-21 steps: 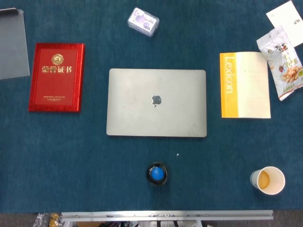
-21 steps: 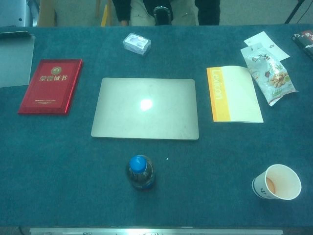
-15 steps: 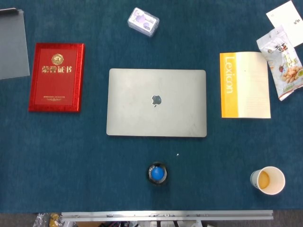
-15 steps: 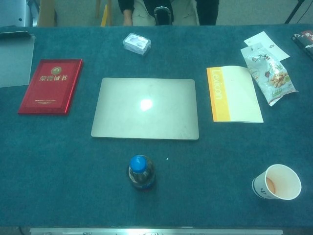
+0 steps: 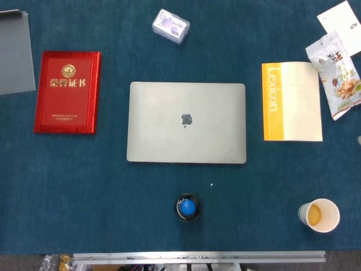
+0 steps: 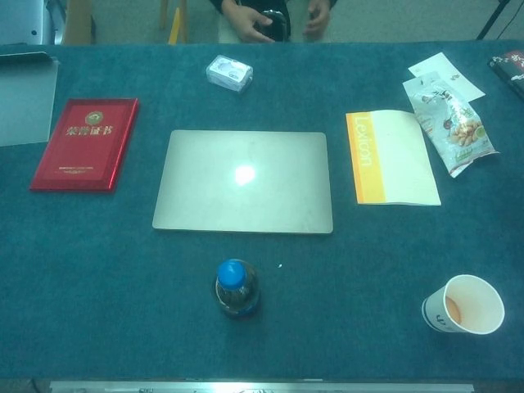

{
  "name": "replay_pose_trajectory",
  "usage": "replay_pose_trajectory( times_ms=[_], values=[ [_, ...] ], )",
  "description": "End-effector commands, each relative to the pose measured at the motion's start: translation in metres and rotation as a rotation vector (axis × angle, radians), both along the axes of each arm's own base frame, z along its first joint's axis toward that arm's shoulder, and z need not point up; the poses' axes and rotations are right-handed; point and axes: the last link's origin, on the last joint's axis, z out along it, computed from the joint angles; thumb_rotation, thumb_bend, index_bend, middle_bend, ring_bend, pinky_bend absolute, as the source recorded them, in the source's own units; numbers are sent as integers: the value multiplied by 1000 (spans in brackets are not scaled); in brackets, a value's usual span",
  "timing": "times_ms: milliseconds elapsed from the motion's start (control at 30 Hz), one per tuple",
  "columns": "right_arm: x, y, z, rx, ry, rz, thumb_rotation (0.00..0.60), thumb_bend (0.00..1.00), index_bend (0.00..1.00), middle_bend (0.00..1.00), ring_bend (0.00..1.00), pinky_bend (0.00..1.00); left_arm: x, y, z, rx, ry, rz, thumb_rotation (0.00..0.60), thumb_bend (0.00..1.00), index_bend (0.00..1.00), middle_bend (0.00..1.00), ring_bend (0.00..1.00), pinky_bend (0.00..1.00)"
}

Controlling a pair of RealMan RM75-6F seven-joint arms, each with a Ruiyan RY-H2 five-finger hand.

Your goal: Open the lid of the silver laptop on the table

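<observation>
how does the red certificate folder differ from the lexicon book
The red certificate folder is glossy red with gold lettering; the Lexicon book is pale cream with a yellow band along its left edge. The folder lies left of the silver laptop, the book right of it. In the head view the folder's footprint looks a little larger than the book's. Both lie flat and closed on the blue table.

The gray folder (image 5: pixel 14 51) at the table's far left is cut off by the edge in both views. The white card (image 5: pixel 341 17) runs past the head view's top right corner. A dark packet (image 6: pixel 512 65) shows only a corner at the chest view's right edge. The print on the snack bag (image 6: pixel 450 119) is too small to read.
</observation>
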Motion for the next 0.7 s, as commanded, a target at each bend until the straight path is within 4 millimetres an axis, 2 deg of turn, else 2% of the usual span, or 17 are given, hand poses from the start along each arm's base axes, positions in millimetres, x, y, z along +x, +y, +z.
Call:
replay_pose_trajectory(
  times_ms=[33,167,400,600,700],
  values=[
    [10,-8,-2,29,-5,44,600,55,0,71,0,13,1,0,0,-3,0,-4,600,416,176,125,26,40],
    [29,-19,-12,86,-21,110,600,41,0,71,0,13,4,0,-1,-9,4,-9,600,417,177,125,25,40],
    [71,-35,-42,228,-15,242,600,37,0,70,0,13,8,2,-1,-12,9,-29,600,417,177,125,25,40],
    [101,-45,-75,325,-19,303,600,35,0,70,0,13,5,1,-1,-17,11,-25,600,417,177,125,26,40],
    [111,-47,-97,391,-3,325,600,34,0,70,0,13,3,0,0,-13,7,-21,600,417,177,124,26,40]
  ],
)
